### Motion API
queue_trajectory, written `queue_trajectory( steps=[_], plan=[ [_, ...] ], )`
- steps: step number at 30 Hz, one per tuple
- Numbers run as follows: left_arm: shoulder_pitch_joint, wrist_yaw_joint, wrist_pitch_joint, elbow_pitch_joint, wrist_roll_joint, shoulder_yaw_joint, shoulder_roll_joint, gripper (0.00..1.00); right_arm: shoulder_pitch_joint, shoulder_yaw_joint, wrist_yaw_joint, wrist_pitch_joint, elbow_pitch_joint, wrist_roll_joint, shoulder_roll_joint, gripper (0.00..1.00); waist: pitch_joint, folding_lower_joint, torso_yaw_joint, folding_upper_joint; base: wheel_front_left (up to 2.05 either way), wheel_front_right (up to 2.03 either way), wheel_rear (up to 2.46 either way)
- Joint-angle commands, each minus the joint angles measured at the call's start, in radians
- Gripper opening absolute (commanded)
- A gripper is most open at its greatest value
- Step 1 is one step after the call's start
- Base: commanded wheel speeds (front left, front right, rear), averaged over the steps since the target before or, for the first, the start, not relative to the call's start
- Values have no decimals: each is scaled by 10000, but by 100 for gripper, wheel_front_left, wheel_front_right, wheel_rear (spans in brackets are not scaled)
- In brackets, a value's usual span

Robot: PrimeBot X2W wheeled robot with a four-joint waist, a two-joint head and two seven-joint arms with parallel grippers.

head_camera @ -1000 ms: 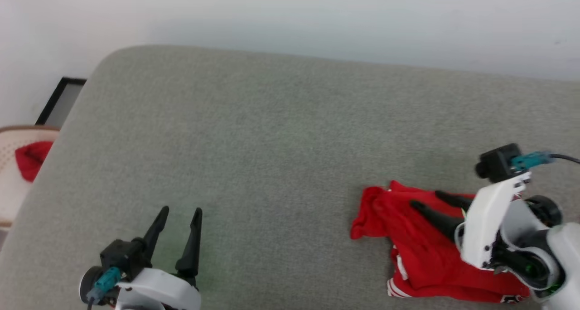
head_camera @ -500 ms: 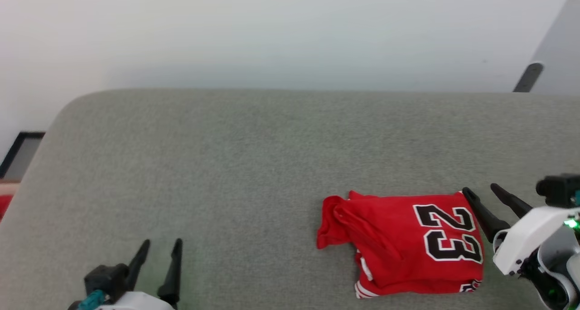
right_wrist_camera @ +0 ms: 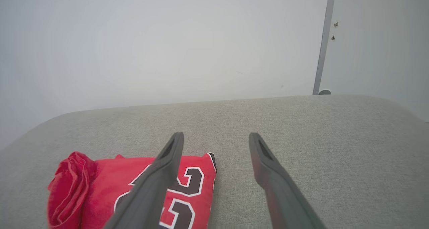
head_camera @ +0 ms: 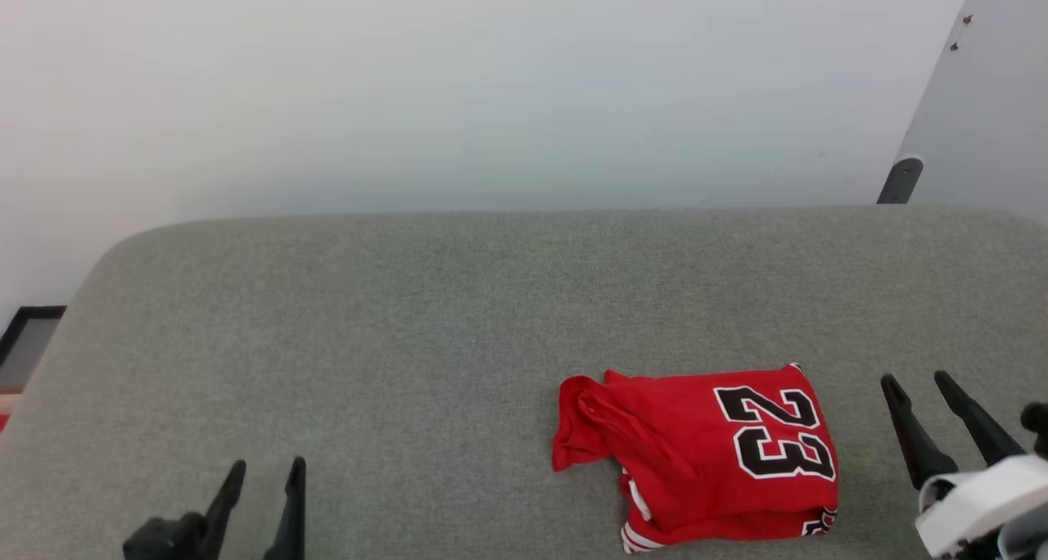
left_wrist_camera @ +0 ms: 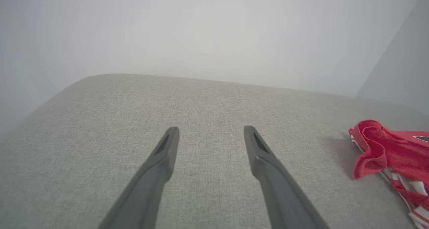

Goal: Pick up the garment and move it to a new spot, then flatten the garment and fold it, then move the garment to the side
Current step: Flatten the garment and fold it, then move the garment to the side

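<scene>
Withdrawn from above the folded red jersey shirt with a black, white-outlined 23 (head_camera: 671, 462), the right gripper (head_camera: 914, 378) is now seen just beside its right edge, fingers spread and empty. The shirt is laid on the grey fabric cushion (head_camera: 409, 339), right of centre. The left gripper (head_camera: 268, 462) is likewise parted, well apart from it.

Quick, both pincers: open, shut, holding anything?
Left pincer: open, holding nothing.
Right pincer: open, holding nothing, clear of the jersey.
</scene>
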Motion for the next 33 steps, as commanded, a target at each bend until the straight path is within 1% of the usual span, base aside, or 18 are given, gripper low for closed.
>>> queue_trajectory(
  steps=[1,8,17,23,28,33],
  plan=[
    [267,-20,3,-172,103,41,-29,100,276,-130,-4,-101,-112,-68,-53,100,-82,0,30,0,0,0,0],
    [1079,-20,3,-924,118,188,-89,100,1349,-910,-4,-149,-802,-138,-148,100,-208,0,179,0,0,0,0],
    [2097,113,3,-1842,267,620,-195,100,2554,-2225,-4,213,-1958,-492,136,100,-258,0,166,0,0,0,0],
    [2239,168,3,-2033,288,634,-220,100,2906,-2803,-4,532,-2546,-872,484,100,-230,0,168,0,0,0,0],
    [2114,183,3,-2057,258,595,-202,100,3055,-3054,-4,671,-2894,-1142,729,100,-206,0,195,0,0,0,0],
    [2022,227,3,-2076,301,554,-181,100,3084,-3228,-4,785,-3067,-1562,843,100,-185,0,220,0,0,0,0]
  ],
)
